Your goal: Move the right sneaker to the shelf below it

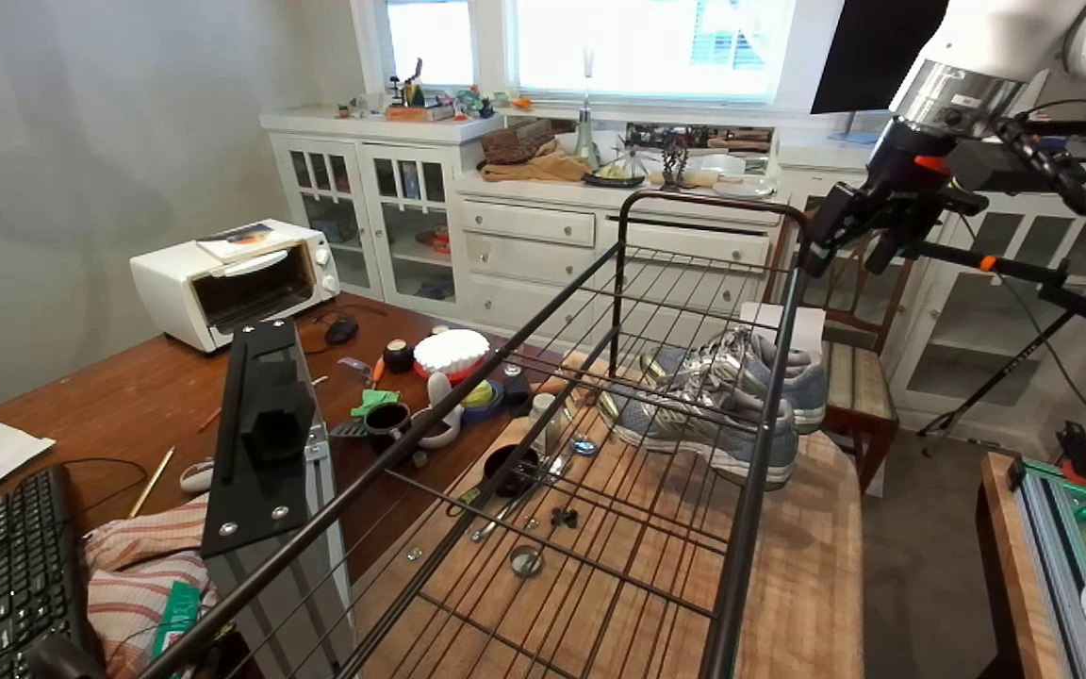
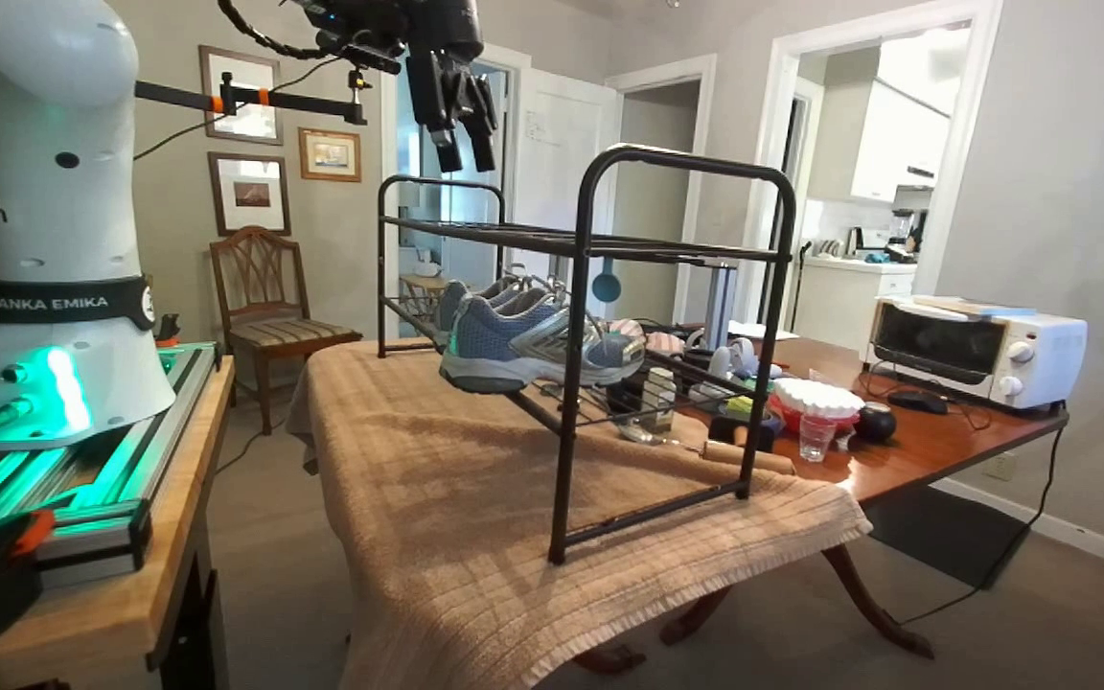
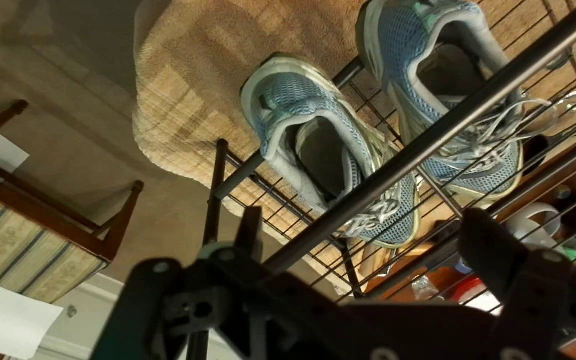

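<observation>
The right sneaker (image 2: 499, 335), blue-grey with white laces, rests on the rack's lower shelf (image 2: 539, 413), heel toward the robot; it is the left-hand shoe (image 3: 288, 95) in the wrist view. Beside it sits the matching sneaker (image 1: 670, 429). No tier shows beneath this shelf, only the covered tabletop. Above the shoes runs the upper wire shelf (image 2: 514, 236), whose rail crosses over both in the wrist view. My gripper (image 2: 467, 163) hangs higher than that upper tier, apart from rack and shoes. Its fingers (image 3: 488, 240) stand wide with nothing between them.
End hoops (image 2: 686, 158) rise above the upper tier. A tan towel (image 2: 418, 498) covers the table under the rack. Cups, utensils and a red-and-white dish (image 1: 452, 351) clutter the tabletop beside it. A toaster oven (image 2: 974, 345) and a chair (image 1: 849, 391) stand farther off.
</observation>
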You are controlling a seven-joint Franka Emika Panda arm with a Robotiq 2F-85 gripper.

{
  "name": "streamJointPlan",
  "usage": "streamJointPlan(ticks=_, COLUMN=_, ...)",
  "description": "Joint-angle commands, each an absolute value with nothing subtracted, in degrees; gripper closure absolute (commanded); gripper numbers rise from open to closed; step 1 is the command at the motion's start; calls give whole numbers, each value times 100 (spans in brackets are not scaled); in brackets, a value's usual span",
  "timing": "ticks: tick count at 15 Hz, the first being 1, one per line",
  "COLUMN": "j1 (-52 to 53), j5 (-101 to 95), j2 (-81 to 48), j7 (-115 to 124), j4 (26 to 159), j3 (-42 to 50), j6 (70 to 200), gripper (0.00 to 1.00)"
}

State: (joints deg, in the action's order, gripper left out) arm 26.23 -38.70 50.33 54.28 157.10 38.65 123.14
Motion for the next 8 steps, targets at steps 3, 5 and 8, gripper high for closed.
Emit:
streamJointPlan(ticks=3, j1=2654, j5=-3870, j2=5049, j7=5355, j4=15713, j3=3891, j6=12306, gripper=0)
streamJointPlan(ticks=5, j1=2753, j5=-3855, j2=5061, j7=5137, j4=15690, j3=3943, j6=12269, gripper=0)
streamJointPlan(ticks=8, j1=1755, j5=-2386, j2=4289, j7=3486, j4=15557, j3=2969, j6=12584, gripper=0)
